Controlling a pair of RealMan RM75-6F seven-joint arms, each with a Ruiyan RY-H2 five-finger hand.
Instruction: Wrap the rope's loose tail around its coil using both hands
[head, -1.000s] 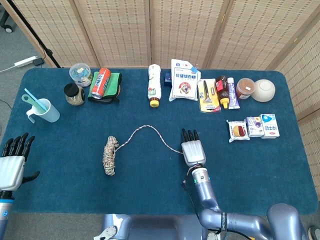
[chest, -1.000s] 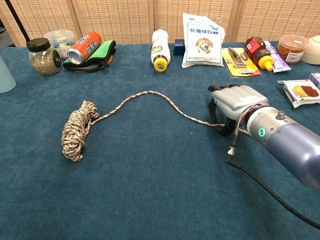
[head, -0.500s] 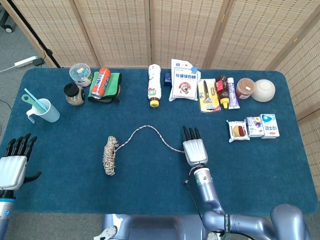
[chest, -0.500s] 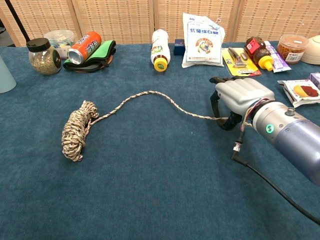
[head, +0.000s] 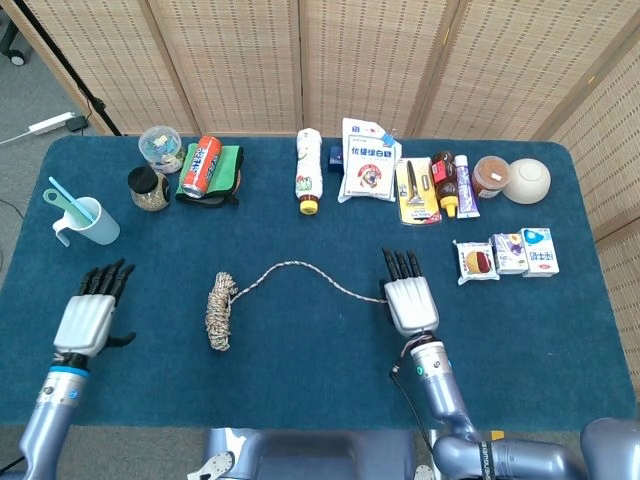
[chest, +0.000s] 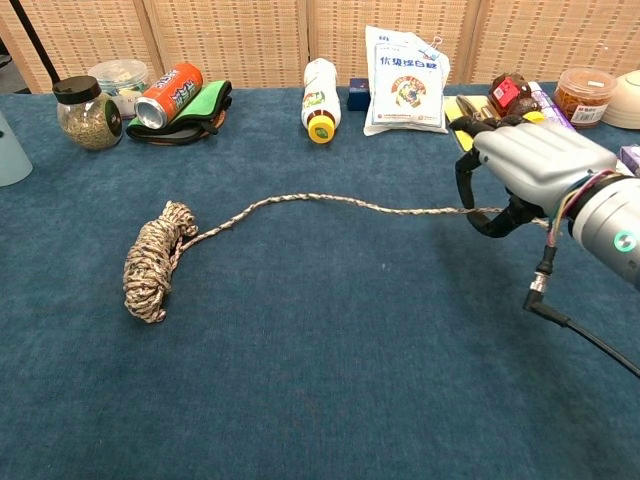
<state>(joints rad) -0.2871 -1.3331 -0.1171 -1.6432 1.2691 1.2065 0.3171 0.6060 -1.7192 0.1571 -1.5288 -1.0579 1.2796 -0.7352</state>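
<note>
The right hand (chest: 530, 170) pinches the rope's tail (chest: 400, 209); the coil (head: 219, 311) lies mid-table. The left hand (head: 88, 318) hovers empty, fingers spread.

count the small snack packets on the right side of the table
3, in a row near the table's right edge: red-and-white packet, purple packet, blue packet. None appear hidden.
</note>
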